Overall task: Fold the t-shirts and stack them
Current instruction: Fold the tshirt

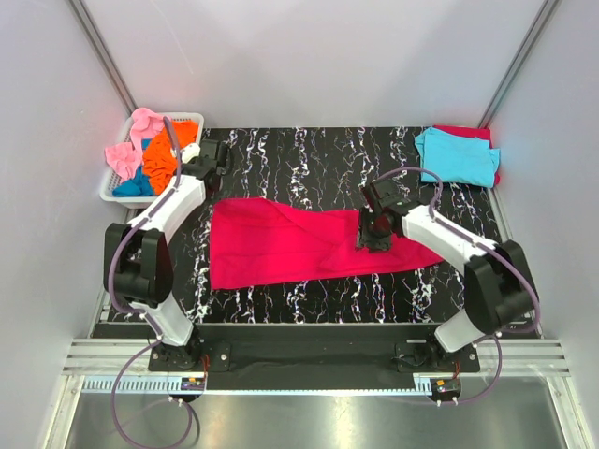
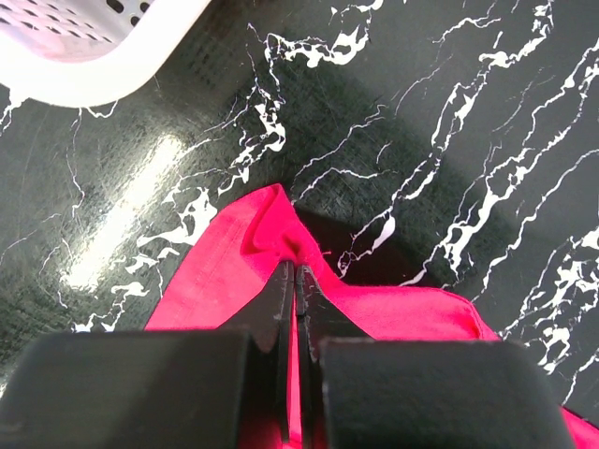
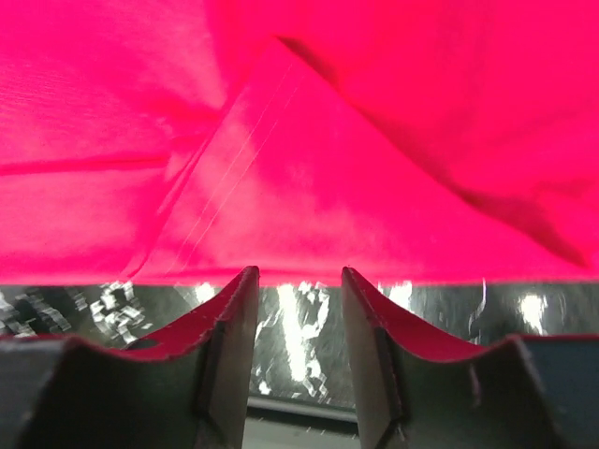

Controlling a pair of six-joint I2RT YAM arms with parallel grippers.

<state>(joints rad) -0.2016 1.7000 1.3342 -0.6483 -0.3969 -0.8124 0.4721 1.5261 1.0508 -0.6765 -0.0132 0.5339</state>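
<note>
Pinching the far left corner of the crimson-red t-shirt (image 1: 299, 243), the left fingers (image 2: 285, 281) are pressed fully together with a thin ridge of cloth caught between them, so the fabric rises to a small peak at their tips. The right fingers (image 3: 239, 299) stand partly apart with nothing between them; only bare worktop (image 1: 309, 150) shows in the gap, and the shirt's straight edge lies just beyond their tips. In the right wrist view a triangular flap with stitched hem lines is folded over onto the smooth cloth. The big shirt lies flat across the middle of the black, white-veined worktop, broad at the left and tapering to the right, with soft creases running along it. Just beside the left fingers, at the far left, a white slotted basket (image 1: 110, 196) holds crumpled pink (image 1: 140, 126), orange (image 1: 167, 154) and blue (image 1: 136, 182) t-shirts. At the far right corner, well apart, a cyan t-shirt (image 1: 459, 154) lies folded on another red cloth (image 1: 465, 132).
</note>
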